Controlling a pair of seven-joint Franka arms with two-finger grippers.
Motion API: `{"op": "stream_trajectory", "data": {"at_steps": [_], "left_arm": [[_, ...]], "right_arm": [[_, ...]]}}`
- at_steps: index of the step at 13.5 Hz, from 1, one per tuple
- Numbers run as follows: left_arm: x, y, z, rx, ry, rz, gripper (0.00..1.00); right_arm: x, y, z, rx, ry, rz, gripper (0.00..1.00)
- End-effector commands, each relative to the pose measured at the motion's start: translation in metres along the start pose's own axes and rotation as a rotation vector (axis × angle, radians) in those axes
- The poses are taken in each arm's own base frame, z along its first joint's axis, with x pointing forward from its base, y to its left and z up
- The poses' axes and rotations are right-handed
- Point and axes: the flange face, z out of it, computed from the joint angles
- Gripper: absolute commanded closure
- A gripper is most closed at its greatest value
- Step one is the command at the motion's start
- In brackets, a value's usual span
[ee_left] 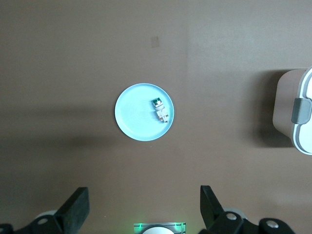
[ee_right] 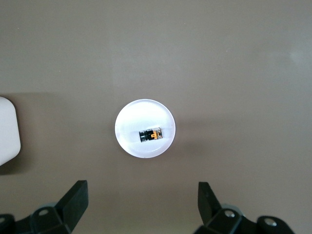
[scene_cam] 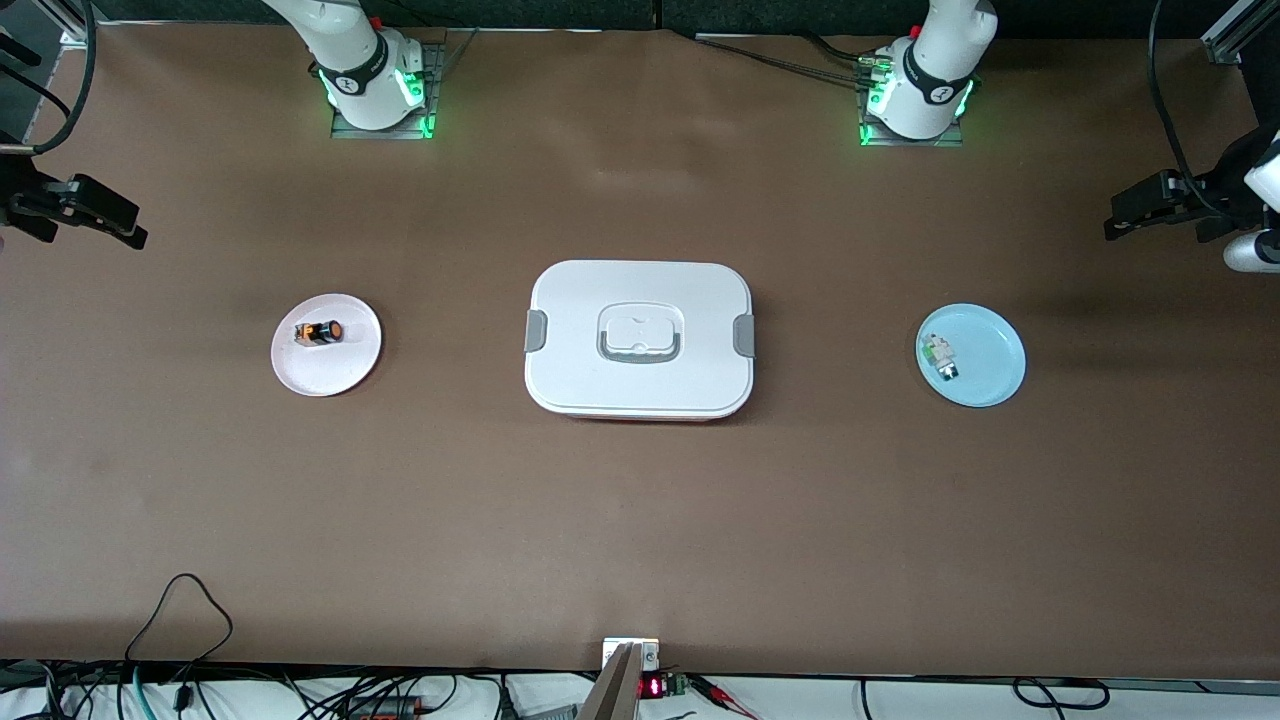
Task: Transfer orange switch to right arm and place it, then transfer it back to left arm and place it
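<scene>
The orange switch (scene_cam: 318, 331) (ee_right: 150, 134), small, black and orange, lies on a pale pink plate (scene_cam: 340, 372) (ee_right: 131, 119) toward the right arm's end of the table. The white lidded box (scene_cam: 590, 375) (ee_right: 7, 129) (ee_left: 298, 87) stands in the middle of the table between the two plates. My right gripper (scene_cam: 125, 228) (ee_right: 141, 194) hangs high over its end of the table, open and holding nothing, well apart from the switch. My left gripper (scene_cam: 1125, 218) (ee_left: 145, 197) hangs high over the other end, also open with nothing in it.
A light blue plate (scene_cam: 995, 365) (ee_left: 134, 114) toward the left arm's end carries a small white-and-green component (scene_cam: 938, 356) (ee_left: 161, 111). The arm bases (scene_cam: 375, 85) (scene_cam: 920, 90) glow green along the table edge. Cables (scene_cam: 180, 610) trail at the edge nearest the front camera.
</scene>
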Motion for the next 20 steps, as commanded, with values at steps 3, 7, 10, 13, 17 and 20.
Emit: {"op": "stream_trajectory", "data": {"at_steps": [3, 7, 10, 13, 17, 20], "left_arm": [[-0.003, 0.000, -0.004, -0.012, 0.012, 0.006, 0.00], [-0.003, 0.001, -0.002, -0.009, 0.009, 0.009, 0.00], [-0.005, -0.003, -0.004, -0.009, 0.007, 0.012, 0.00], [-0.005, -0.003, -0.004, -0.009, 0.009, 0.010, 0.00], [-0.005, -0.007, -0.005, -0.010, 0.009, 0.004, 0.00], [-0.006, -0.008, -0.005, -0.010, 0.010, 0.003, 0.00]], "right_arm": [[-0.002, -0.002, -0.005, 0.014, -0.007, -0.009, 0.00], [-0.001, -0.001, -0.004, 0.015, -0.009, -0.005, 0.00], [0.000, -0.011, 0.000, 0.008, -0.017, -0.023, 0.00], [0.002, -0.015, 0.001, 0.003, -0.014, -0.016, 0.00], [0.001, -0.029, 0.002, 0.003, -0.018, -0.052, 0.00], [0.007, -0.038, 0.012, -0.016, -0.026, -0.061, 0.00]]}}
